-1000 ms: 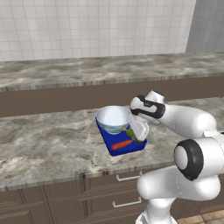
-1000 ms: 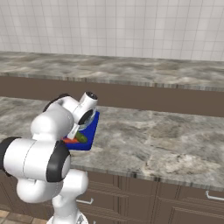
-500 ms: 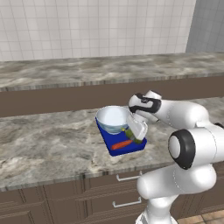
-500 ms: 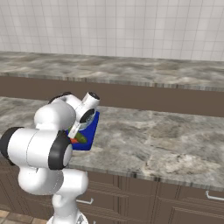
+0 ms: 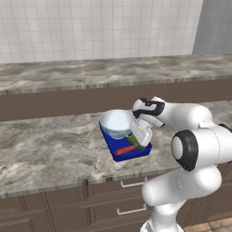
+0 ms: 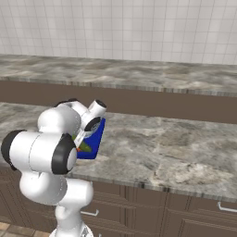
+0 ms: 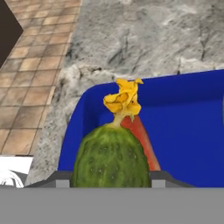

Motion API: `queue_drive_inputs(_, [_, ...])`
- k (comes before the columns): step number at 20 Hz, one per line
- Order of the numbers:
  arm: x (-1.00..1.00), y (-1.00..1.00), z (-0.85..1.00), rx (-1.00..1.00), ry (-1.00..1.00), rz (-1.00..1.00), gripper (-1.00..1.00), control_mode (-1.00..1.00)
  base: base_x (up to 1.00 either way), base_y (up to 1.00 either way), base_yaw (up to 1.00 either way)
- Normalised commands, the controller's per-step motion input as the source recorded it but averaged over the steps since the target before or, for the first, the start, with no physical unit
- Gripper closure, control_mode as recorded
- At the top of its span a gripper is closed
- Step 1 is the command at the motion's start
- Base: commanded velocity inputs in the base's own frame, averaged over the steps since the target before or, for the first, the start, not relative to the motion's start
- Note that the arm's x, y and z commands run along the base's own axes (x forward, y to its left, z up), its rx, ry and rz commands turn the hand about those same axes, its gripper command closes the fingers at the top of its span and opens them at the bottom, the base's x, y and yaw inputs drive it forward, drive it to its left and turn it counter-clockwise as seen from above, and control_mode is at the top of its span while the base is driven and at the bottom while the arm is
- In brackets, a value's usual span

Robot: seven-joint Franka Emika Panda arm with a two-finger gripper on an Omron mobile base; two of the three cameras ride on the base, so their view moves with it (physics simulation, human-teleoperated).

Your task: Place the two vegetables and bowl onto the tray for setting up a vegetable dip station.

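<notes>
Blue tray [image 5: 141, 153]: one bowl [image 5: 116, 122], one vegetable; the other in my gripper.

Grey-veined stone counter [image 5: 50, 154] in a tiled kitchen

Before me the marble-like counter runs wide, and behind it a brown step rises to a second, higher stone ledge [image 5: 90, 74]. A white tiled wall [image 6: 139, 28] stands behind that, with a grey wall [image 5: 213, 27] at the far right corner. Below my counter are dark brown drawers [image 5: 90, 204] with pale bar handles [image 5: 131, 211]. Terracotta floor tiles [image 7: 30, 65] lie beyond the counter's edge.
</notes>
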Motion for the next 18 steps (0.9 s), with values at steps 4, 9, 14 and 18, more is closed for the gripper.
queue_drive_inputs(4, [-0.04, 0.04, -0.10, 0.00, 0.00, 0.00, -1.00, -1.00, 0.00, 0.00, 0.00])
queue_drive_inputs(9, [-0.07, 0.01, -0.07, 0.00, 0.01, 0.00, -1.00, -1.00, 0.00, 0.00, 0.00])
queue_drive_inputs(14, [-0.10, 0.00, -0.02, 0.00, 0.01, 0.00, -1.00, -1.00, 0.00, 0.00, 0.00])
queue_drive_inputs(18, [-0.14, 0.00, 0.00, 0.00, 0.00, 0.00, -1.00, -1.00, 0.00, 0.00, 0.00])
